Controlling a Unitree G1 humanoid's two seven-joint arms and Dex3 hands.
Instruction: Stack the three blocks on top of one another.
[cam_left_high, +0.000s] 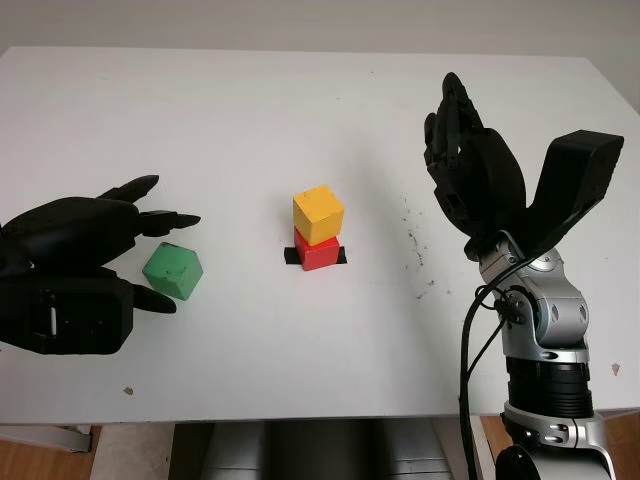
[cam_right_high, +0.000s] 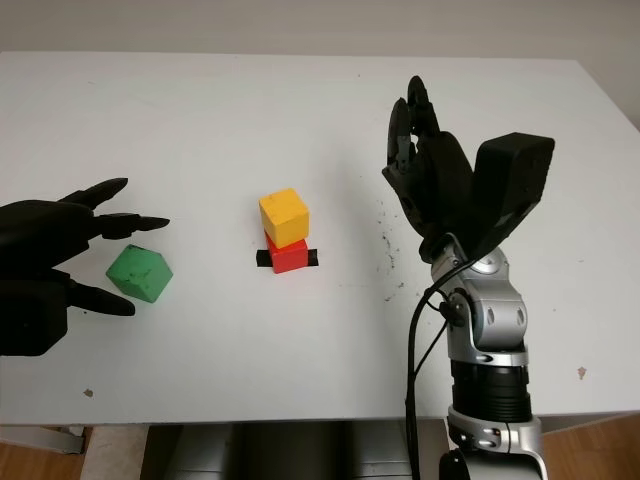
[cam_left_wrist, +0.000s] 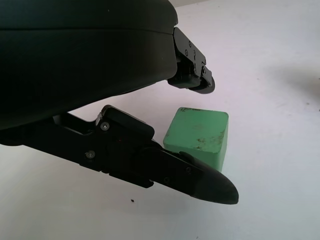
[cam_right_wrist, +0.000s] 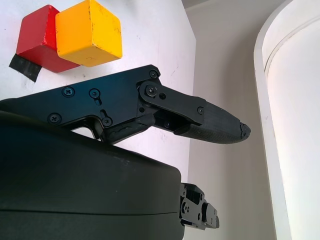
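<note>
In the left eye view, the green block (cam_left_high: 172, 270) sat on the white table (cam_left_high: 300, 130) at the left, with the left robot hand (cam_left_high: 75, 275) right beside it: the fingers hung above and to the left of the block, not yet around it, none closed onto it, and the hand held nothing. The yellow block (cam_left_high: 318, 213) sat on the red block (cam_left_high: 318, 249) at the table's middle, over a strip of black tape (cam_left_high: 292, 258), well to the right of the green one. The right robot hand (cam_left_high: 470, 165) was raised above the table on the right, open and empty, well apart from the stack. The right eye view showed the same layout: the green block lay just ahead of the left hand's palm, and that hand was plainly the nearer one to it. In the left wrist view, the green block sat tilted a little beyond the gap between one finger and the other fingertip, with table visible around it. In the right wrist view, the stack stood beyond the open fingers, untouched. The coming move probably turns on closing the left hand on the green block, then carrying it rightward onto the yellow one.
</note>
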